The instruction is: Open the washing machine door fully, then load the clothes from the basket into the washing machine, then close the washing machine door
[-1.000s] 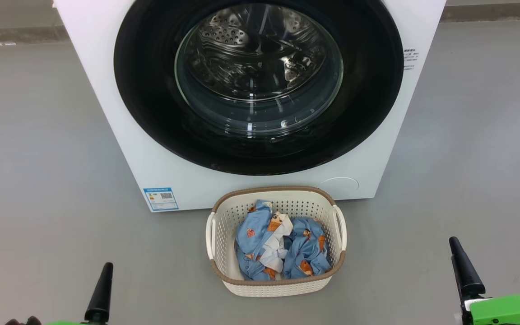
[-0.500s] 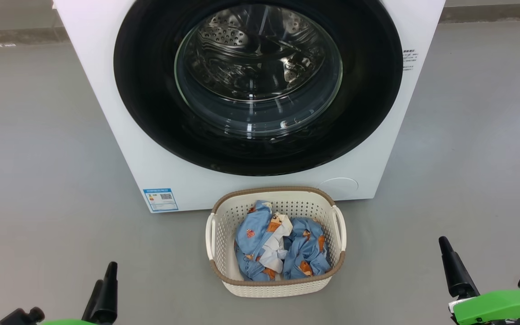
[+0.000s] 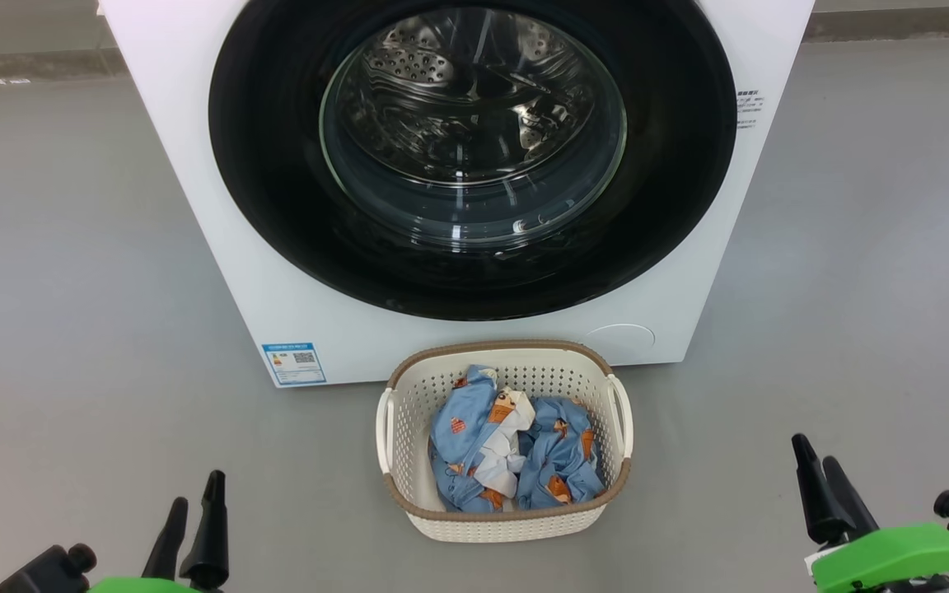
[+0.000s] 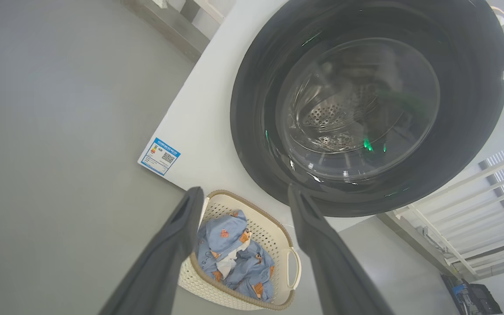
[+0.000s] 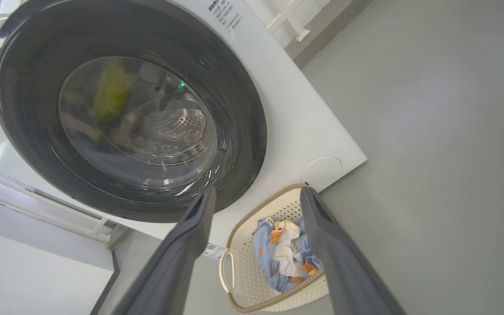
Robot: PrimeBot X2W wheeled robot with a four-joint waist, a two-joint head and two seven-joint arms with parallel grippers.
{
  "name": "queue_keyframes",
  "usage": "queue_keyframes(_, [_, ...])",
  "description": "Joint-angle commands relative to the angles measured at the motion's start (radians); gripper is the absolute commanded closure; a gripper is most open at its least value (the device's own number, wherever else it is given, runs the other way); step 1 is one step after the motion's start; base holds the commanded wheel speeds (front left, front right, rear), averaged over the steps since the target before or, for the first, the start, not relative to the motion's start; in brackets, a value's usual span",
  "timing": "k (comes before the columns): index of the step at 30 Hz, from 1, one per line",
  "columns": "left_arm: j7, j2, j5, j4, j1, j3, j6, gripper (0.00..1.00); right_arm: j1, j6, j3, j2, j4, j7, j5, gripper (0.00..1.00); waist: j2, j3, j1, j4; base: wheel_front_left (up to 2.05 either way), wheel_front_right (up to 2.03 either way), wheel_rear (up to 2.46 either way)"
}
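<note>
The washer (image 3: 293, 329) stands on the grey floor (image 3: 71, 288) at the far side, its door (image 3: 277, 206) shut flat against the front. The steel drum shows through the glass bowl. Just near of it, under the door's lower edge, sits the basket (image 3: 507, 527). The clothes (image 3: 507, 449) are bundled inside it, blue with orange prints and one white patch, lying below the rim.

From the head, the left tool (image 3: 198, 487) is low at the near left and the right tool (image 3: 813, 449) low at the near right. Both are well apart from the basket and touch nothing. Seen side-on there, each pair of fingers looks close together. The wrist views look along the fingers and show both tools spread wide and empty.

The left wrist view takes in the blue label (image 4: 159, 156) at the washer's lower left and a white slatted frame (image 4: 488, 183) beyond the washer's right side (green glints lie on the glass). The right wrist view has the round cap (image 5: 321, 172) at the lower right and small print (image 5: 225, 15) near the washer's upper right corner.
</note>
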Motion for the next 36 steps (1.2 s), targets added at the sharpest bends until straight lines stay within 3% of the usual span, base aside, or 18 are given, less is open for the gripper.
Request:
queue_keyframes(1, [-0.013,0.021,0.038,-0.032,-0.044,0.017,-0.002,0.00,-0.054,0.001,0.020,-0.017,-0.020,-0.015,-0.034,0.00,0.0000,0.000,-0.0001,0.000,0.00,0.00,0.00])
queue_keyframes(36, [-0.103,0.036,0.460,-0.074,-0.049,0.015,-0.003,0.00,-0.072,0.001,0.048,-0.049,0.009,-0.109,-0.404,0.00,0.0000,0.000,-0.0001,-0.003,0.00,0.00,0.00])
